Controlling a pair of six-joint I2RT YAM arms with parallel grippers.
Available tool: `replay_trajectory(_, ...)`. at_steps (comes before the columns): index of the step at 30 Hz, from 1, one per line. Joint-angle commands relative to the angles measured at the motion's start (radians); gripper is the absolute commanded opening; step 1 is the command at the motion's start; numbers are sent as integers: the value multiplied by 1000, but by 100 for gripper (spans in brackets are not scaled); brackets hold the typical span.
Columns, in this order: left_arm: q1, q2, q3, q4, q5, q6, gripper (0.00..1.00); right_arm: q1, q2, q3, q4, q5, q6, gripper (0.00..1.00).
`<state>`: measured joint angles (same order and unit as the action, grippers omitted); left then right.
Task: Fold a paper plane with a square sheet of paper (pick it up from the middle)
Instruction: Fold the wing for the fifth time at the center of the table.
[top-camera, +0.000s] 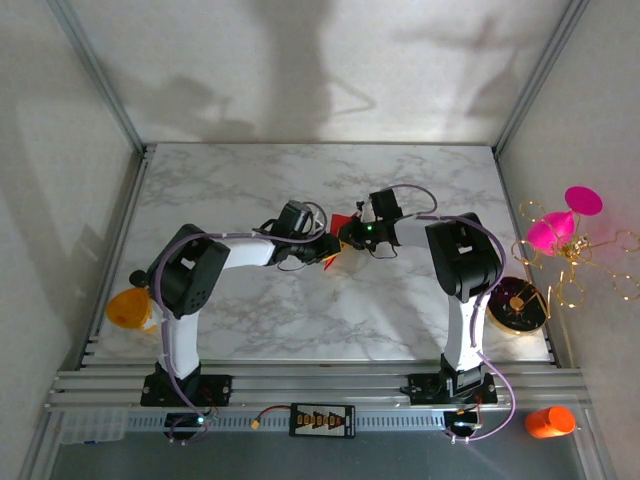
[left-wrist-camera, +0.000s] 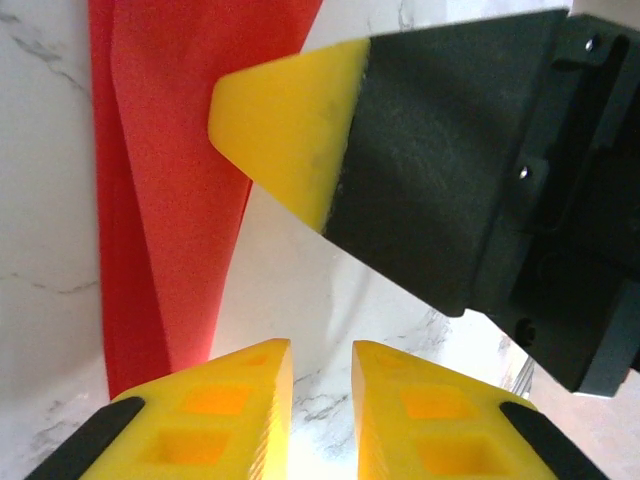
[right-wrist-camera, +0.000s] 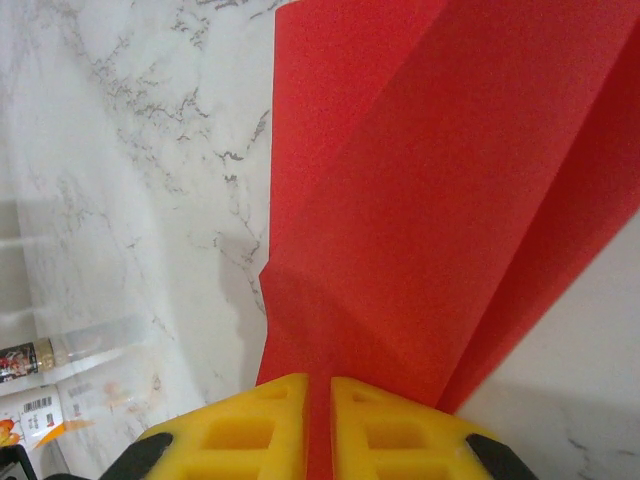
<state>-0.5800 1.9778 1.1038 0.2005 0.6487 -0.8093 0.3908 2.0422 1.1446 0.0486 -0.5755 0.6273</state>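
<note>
Roughly midway through the folding, I judge: the square sheet of paper (left-wrist-camera: 160, 200) is not a flat square but a creased, layered red shape on the marble table (top-camera: 250, 180) near its centre, between my two wrists, and not yet a slim dart. Starting on the left, my left gripper (left-wrist-camera: 321, 352) hangs over the table with its yellow fingers drawn close, a narrow slot of bare marble showing between them. It holds nothing, and I cannot see it touching the paper, which lies just beside it toward ten o'clock in its own wrist view and runs off at twelve. At one o'clock in that same view one yellow-tipped finger (left-wrist-camera: 280, 130) of my other arm reaches in, its point at the paper's edge. Moving right, my right gripper (right-wrist-camera: 320, 390) is pressed together on the sheet: a thin line of red runs between the pads, and the paper fans away from the pinch toward twelve and two o'clock, with a long crease heading out toward one. The next move, as I read it, calls for the left fingers to shift toward ten o'clock and take or press the free edge while the right pinch holds firm, and slowly, since so thin a sheet will likely buckle or slide if dragged
</note>
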Motion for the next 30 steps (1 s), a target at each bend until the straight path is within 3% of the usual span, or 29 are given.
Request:
replay_trajectory(1, -10, 14, 24, -10, 12, 4, 23, 10, 78, -23, -62, 97, -31, 15)
replay_trajectory(30, -23, 58, -38, 25, -9, -23, 22, 10, 82, -26, -69, 99, -29, 15)
